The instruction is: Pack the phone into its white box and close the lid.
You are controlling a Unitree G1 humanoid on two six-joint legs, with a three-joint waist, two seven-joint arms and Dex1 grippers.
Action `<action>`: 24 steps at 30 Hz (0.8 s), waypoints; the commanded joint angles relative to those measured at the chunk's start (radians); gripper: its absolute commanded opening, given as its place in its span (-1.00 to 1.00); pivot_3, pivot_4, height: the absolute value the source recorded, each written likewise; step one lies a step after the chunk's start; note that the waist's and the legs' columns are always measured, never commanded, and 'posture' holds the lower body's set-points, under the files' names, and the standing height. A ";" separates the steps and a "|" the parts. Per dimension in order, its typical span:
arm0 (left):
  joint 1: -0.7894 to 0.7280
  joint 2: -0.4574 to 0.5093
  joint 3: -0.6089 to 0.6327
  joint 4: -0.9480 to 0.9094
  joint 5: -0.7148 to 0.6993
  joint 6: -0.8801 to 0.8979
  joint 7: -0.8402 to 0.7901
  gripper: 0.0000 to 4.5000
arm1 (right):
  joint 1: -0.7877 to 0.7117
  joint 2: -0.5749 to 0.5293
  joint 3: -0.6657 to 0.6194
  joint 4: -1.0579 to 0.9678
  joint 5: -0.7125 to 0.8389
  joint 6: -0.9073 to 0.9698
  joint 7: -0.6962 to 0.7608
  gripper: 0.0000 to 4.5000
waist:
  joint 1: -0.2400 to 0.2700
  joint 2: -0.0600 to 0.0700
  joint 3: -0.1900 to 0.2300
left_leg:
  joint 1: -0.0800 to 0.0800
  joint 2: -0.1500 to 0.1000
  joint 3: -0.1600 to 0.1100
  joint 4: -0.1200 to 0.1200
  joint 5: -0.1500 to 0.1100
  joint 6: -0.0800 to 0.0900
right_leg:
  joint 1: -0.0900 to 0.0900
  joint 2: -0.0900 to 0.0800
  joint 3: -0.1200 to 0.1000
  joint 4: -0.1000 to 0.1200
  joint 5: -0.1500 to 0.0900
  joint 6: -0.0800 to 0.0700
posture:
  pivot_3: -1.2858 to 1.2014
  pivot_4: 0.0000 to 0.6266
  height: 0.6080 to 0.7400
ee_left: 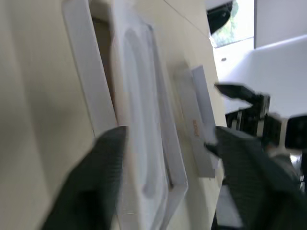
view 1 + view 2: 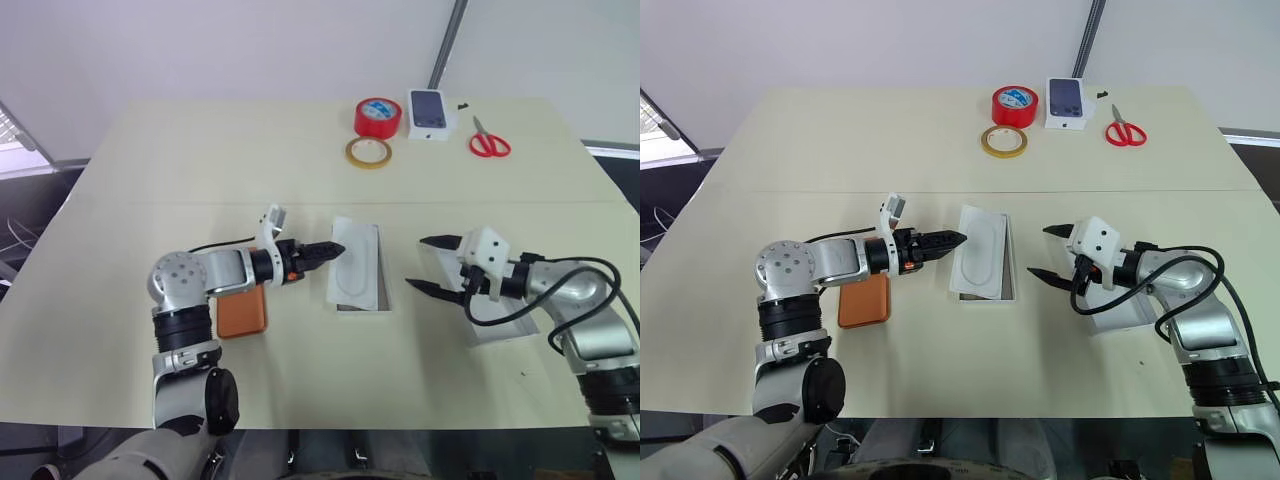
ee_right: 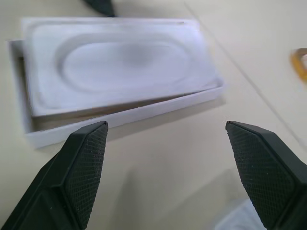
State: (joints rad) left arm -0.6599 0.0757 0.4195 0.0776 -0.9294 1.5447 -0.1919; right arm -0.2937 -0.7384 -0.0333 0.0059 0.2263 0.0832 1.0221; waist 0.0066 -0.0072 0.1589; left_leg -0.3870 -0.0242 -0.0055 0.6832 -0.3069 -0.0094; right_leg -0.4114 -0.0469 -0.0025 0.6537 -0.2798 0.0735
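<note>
The left pincer hovers with its two black fingers parted and nothing between them, its tips right at the near long edge of the white box, a shallow white rectangular tray with a rounded-rectangle recess that lies tilted and slightly askew in a deeper white shell at the middle of the pale beige worktop. In the left wrist view those fingers frame the tray's recess without touching it. Behind that pincer, under the left forearm, the phone, a copper-orange smartphone seen from its back, lies flat on the worktop, well apart from the tray and only partly visible. The right pincer stands released on the tray's other side, its two black fingers spread wide and pointing toward the tray across a strip of bare worktop; the right wrist view shows the tray beyond its textured tips, well clear of them. Beneath the right wrist rests a plain white rectangular piece, probably the lid, though how deep it is cannot be told. Along the far edge of the worktop sit a red roll of tape, a tan roll of tape, a small white box printed with a dark phone picture and red-handled scissors.
</note>
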 commanded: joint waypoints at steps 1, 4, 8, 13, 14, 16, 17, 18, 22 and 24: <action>-0.001 0.039 -0.012 -0.086 -0.037 -0.012 -0.053 0.45 | -0.055 0.052 -0.003 -0.024 0.031 0.000 -0.036 0.83 | -0.002 0.000 0.000 | 0.000 0.000 0.000 0.000 0.000 0.000 | 0.000 0.000 0.000 0.000 0.000 0.000 | 0.03 -0.52 1.00; 0.037 0.120 -0.096 -0.176 0.019 -0.129 -0.128 0.47 | -0.075 0.104 0.050 -0.032 -0.002 -0.011 -0.061 0.72 | -0.004 0.000 0.000 | 0.000 0.000 0.000 0.000 0.000 -0.001 | 0.000 0.000 0.000 0.000 0.000 0.000 | 0.03 -0.52 1.00; 0.135 0.278 -0.252 -0.261 0.222 -0.520 -0.315 0.48 | -0.094 0.152 0.135 -0.024 -0.063 -0.025 -0.075 0.02 | -0.007 0.001 0.000 | 0.000 0.000 0.000 -0.001 0.001 -0.001 | -0.001 0.000 0.000 0.000 0.000 0.000 | 0.03 -0.52 1.00; 0.321 0.582 -0.465 -0.221 0.527 -0.998 -0.618 0.48 | -0.133 0.203 0.227 -0.001 -0.158 0.001 -0.129 -0.97 | -0.019 0.002 0.000 | 0.000 0.000 0.000 -0.003 0.001 -0.002 | -0.002 -0.001 0.000 -0.001 0.000 -0.001 | 0.03 -0.52 1.00; 0.343 0.603 -0.465 -0.211 0.544 -1.048 -0.639 0.48 | -0.139 0.209 0.243 0.007 -0.180 0.005 -0.141 -0.97 | -0.021 0.002 0.000 | 0.000 0.000 0.000 -0.003 0.001 -0.001 | -0.002 -0.001 0.000 -0.001 0.000 -0.001 | 0.03 -0.52 1.00; 0.365 0.602 -0.419 -0.200 0.538 -1.098 -0.638 0.48 | -0.143 0.211 0.276 0.008 -0.212 0.012 -0.140 -0.97 | -0.017 0.002 0.000 | 0.000 0.000 0.000 -0.004 0.000 -0.001 | -0.002 -0.002 0.000 -0.001 0.000 -0.001 | 0.03 -0.52 1.00; 0.369 0.597 -0.395 -0.196 0.527 -1.105 -0.634 0.48 | -0.146 0.206 0.293 0.005 -0.229 0.025 -0.135 -0.97 | -0.012 0.002 0.000 | -0.001 0.001 0.000 -0.004 -0.001 0.001 | -0.002 -0.002 0.000 -0.001 0.000 -0.001 | 0.03 -0.52 1.00; 0.374 0.593 -0.377 -0.195 0.519 -1.116 -0.633 0.48 | -0.148 0.197 0.308 0.003 -0.248 0.033 -0.129 -0.97 | -0.009 0.002 0.000 | -0.002 0.000 0.000 -0.003 -0.004 0.007 | -0.003 -0.002 0.000 -0.001 0.000 -0.001 | 0.03 -0.52 1.00; 0.382 0.577 -0.335 -0.208 0.484 -1.127 -0.645 0.48 | -0.159 0.163 0.360 -0.007 -0.300 0.072 -0.088 -0.97 | -0.010 0.002 0.000 | -0.005 0.000 0.000 -0.002 -0.005 0.009 | -0.005 -0.003 0.000 -0.001 0.000 -0.001 | 0.03 -0.52 1.00; 0.390 0.569 -0.319 -0.230 0.464 -1.140 -0.660 0.48 | -0.180 0.143 0.377 -0.022 -0.304 0.093 -0.045 -0.97 | -0.013 0.002 0.000 | -0.005 0.000 0.000 -0.001 -0.006 0.010 | -0.005 -0.003 0.000 -0.001 0.000 -0.001 | 0.03 -0.52 1.00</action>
State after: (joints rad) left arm -0.2714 0.6491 0.0668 -0.1031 -0.4302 0.4255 -0.8376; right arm -0.4575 -0.5761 0.3222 0.0146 -0.0647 0.1611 0.9442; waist -0.0061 -0.0054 0.1591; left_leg -0.3918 -0.0241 -0.0051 0.6817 -0.3124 0.0004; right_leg -0.4165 -0.0498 -0.0027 0.6527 -0.2798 0.0726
